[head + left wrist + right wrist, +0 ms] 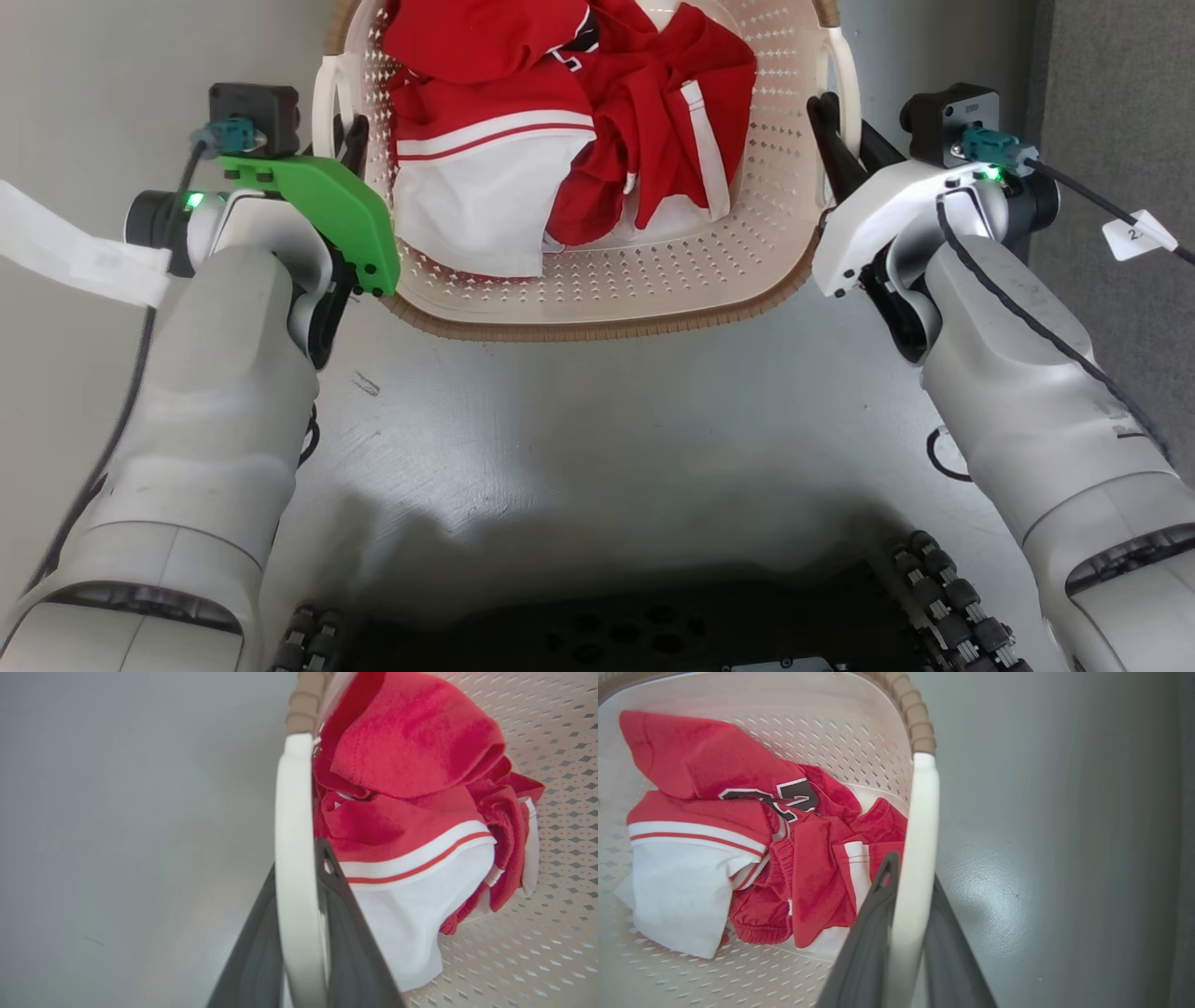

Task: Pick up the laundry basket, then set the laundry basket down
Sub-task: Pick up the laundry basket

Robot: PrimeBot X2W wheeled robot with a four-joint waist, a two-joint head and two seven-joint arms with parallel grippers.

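The laundry basket [607, 289] is cream-white and perforated with a brown woven rim, and sits at the top middle of the head view between my two arms. Red and white clothes [560, 121] lie inside it. My left gripper [350, 140] is shut on the basket's white left loop handle [324, 103]; in the left wrist view the handle [292, 812] runs between the dark fingers [345, 933]. My right gripper [836, 131] is shut on the right loop handle [845, 84], which the fingers [868, 933] flank in the right wrist view. Whether the basket touches the floor cannot be told.
Smooth grey floor [579, 420] spreads below the basket. My dark wheeled base [607, 635] is at the bottom edge. A darker grey surface [1120, 93] borders the right side. A white strip [65, 247] hangs off my left wrist, and a tagged cable [1139, 233] off my right.
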